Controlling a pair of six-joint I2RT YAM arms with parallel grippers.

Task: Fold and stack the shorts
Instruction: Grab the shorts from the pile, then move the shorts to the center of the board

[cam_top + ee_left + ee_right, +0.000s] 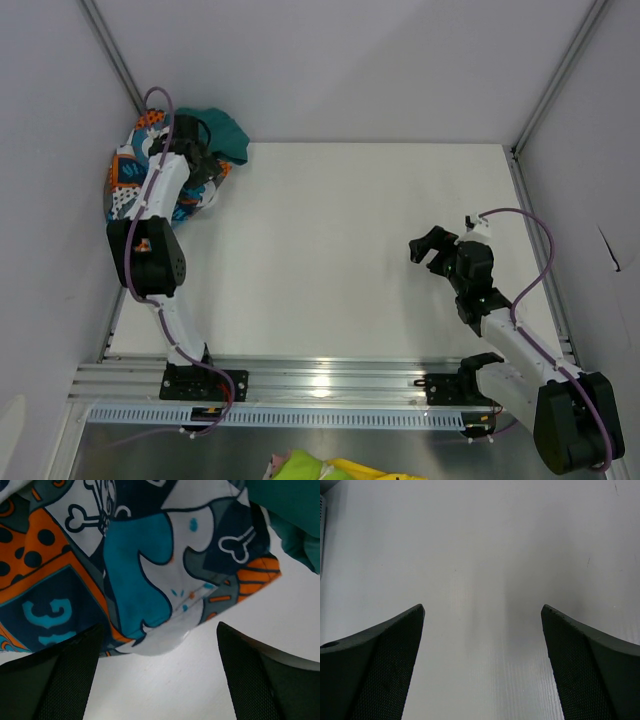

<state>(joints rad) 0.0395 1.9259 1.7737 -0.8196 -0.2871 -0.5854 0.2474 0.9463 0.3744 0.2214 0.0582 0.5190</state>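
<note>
Currently, at the near right, my right arm sits bent with its elbow low. The right gripper (430, 252) is spread wide over the bare table (330, 230) and holds nothing. Farther out, my left arm reaches along the left wall. The left gripper (160, 630) is also spread, fingers flanking a hem corner of the patchwork shorts (140, 570) without pinching it. That pair lies crumpled in the far-left corner, long axis along the wall; waist direction unclear. Teal glyphs in the print are unreadable. The dark teal shorts (225, 128) are bunched just behind, touching.
</note>
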